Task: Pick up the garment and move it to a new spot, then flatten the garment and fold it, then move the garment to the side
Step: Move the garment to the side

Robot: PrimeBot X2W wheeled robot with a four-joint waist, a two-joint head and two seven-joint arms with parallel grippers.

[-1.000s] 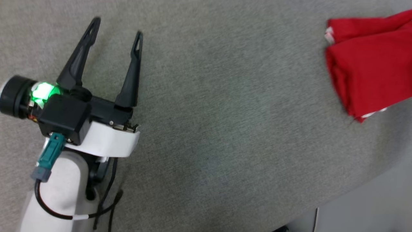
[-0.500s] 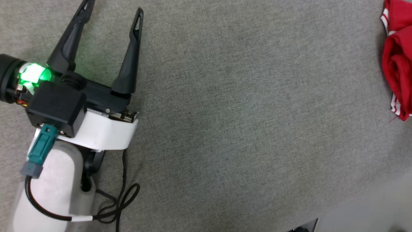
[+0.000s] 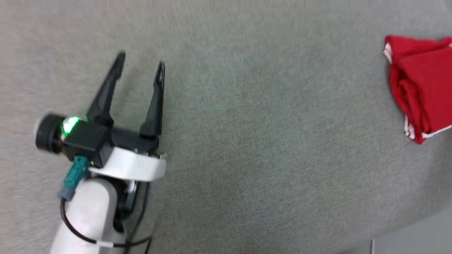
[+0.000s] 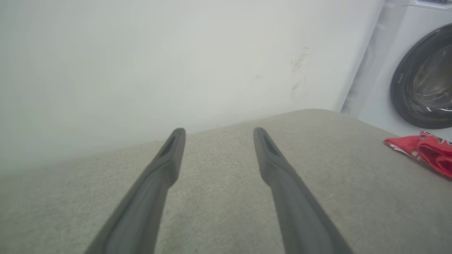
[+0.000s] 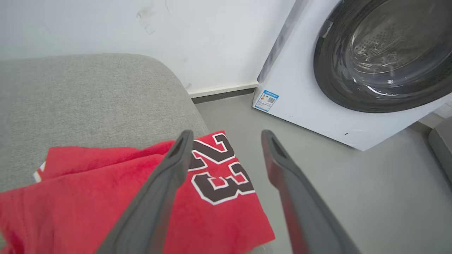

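Two hands stand wide and empty: left hand (image 3: pixel 141 60) over the grey desk (image 3: pixel 265 123), right hand (image 5: pixel 227 133) above the garment (image 3: pixel 423 81). Folded, it lies at the head view's right edge, long axis left to right; right wrist view gives its black numerals (image 5: pixel 219 169).
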